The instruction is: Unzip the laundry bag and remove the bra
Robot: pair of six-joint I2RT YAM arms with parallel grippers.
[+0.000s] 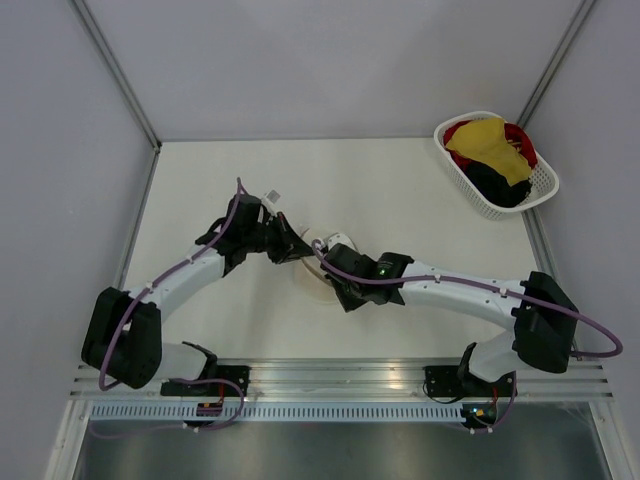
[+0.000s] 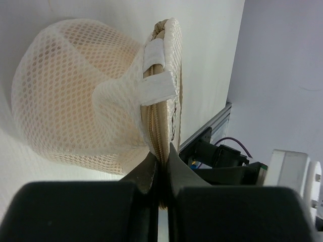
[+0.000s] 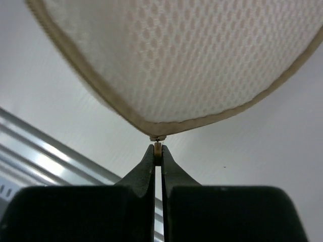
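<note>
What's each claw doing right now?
Left claw: closed on the zip rim of the bag.
Right claw: closed on the zip pull.

The laundry bag (image 2: 75, 96) is a little white mesh dome with a beige zip round the rim, and the zip looks closed. The rim's pinched in the left claw (image 2: 162, 161), the zip pull (image 3: 157, 147) in the right claw (image 3: 158, 154). The peachy bra (image 2: 55, 50) shows through the mesh, up-left of the left claw.
</note>
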